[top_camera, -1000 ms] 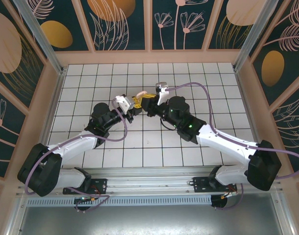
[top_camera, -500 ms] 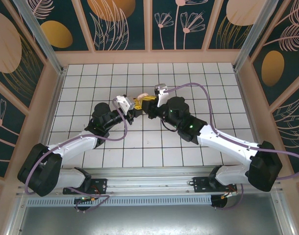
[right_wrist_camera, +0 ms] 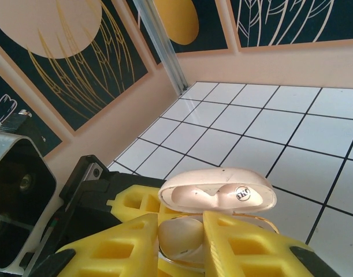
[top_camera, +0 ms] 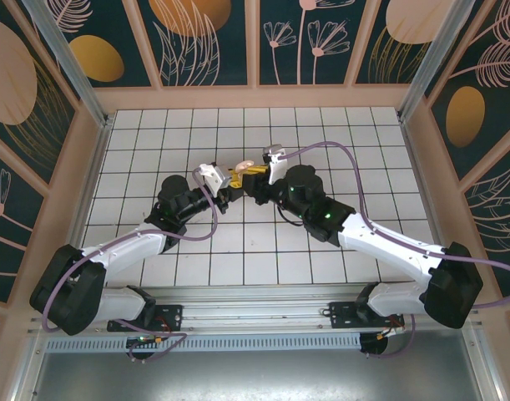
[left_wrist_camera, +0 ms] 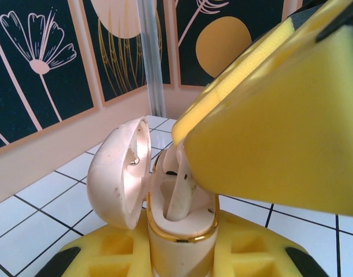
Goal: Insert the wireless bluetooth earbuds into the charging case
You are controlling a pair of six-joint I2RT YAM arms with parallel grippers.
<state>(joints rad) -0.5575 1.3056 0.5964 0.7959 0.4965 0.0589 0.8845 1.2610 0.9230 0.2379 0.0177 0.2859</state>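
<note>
Edged closer since earlier: right pincer [right_wrist_camera: 185,245] around tiny pale cream plastic earbud [left_wrist_camera: 179,196], seating into open rounded pink-cream charging case [right_wrist_camera: 216,193]; clamped or loosening, cannot tell. Left pincer [left_wrist_camera: 179,259] clamped on case base, steadying.

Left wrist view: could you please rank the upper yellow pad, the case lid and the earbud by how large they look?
1. Yellow pad, though closeness to the camera inflates it.
2. Case lid.
3. Earbud, partly sunk in the case.
</note>
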